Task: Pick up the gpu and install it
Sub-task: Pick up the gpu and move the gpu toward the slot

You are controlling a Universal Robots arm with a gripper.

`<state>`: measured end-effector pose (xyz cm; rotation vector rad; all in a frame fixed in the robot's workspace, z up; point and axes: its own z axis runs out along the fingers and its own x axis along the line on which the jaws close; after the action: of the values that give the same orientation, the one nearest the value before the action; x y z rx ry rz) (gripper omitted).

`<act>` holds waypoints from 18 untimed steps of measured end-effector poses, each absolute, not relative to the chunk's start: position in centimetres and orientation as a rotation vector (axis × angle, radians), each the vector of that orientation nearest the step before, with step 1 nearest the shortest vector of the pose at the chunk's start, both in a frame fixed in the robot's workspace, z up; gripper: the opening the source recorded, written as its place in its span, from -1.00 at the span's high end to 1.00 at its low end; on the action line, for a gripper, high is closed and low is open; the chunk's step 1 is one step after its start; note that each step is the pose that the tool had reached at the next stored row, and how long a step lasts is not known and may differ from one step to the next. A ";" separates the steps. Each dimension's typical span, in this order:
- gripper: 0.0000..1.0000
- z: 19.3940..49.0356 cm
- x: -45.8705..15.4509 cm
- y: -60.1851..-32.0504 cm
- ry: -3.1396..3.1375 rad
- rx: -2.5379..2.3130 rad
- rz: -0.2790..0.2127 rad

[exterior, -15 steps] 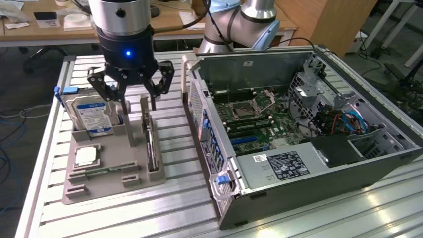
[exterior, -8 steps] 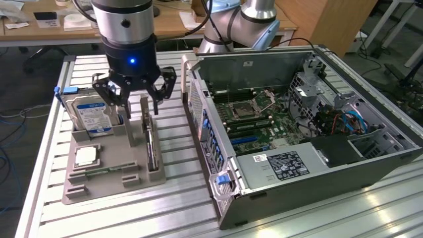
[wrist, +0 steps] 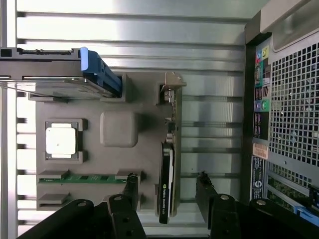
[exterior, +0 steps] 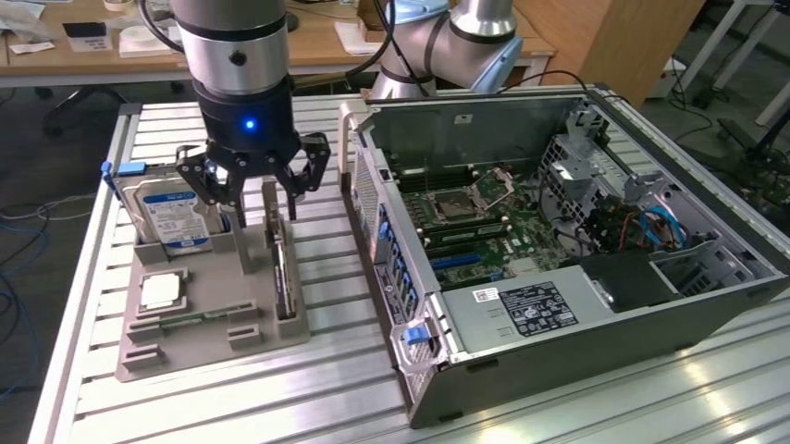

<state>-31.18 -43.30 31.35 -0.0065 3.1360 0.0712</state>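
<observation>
Although the gripper (wrist: pixel 167 177) hangs directly over the gpu (wrist: pixel 168 149), its black fingers (wrist: pixel 130 191) are spread wide and hold nothing. In the wrist view one finger stands on each side of the card, with a visible gap between each finger and the card. The gpu stands on its long edge in a slot of the grey holder (wrist: pixel 149 124), its silvery bracket at the far end from the fingers. In the exterior view the gripper (exterior: pixel 262 199) hovers just above the holder (exterior: pixel 210 277), and the gpu (exterior: pixel 283 273) runs along the holder's side nearest the computer case (exterior: pixel 691 319). The holder also carries the hard drive (exterior: pixel 173 217), upright in a slot, the square silver CPU chip (exterior: pixel 161 291) and a green memory stick (wrist: pixel 84 178). The case lies open just beside the holder on the slatted aluminium table (exterior: pixel 346 370), showing its motherboard (exterior: pixel 475 217).
</observation>
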 end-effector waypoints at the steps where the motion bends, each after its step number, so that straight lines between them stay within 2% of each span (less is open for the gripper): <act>1: -0.18 31.3 -31.2 -43.3 3.136 -0.007 0.071; 10: -0.18 31.3 -31.2 -43.3 3.136 -0.007 0.072; 18: -0.18 30.0 -31.2 -43.3 3.136 -0.007 0.072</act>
<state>-31.16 -43.30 30.05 -0.0065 3.1357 0.0719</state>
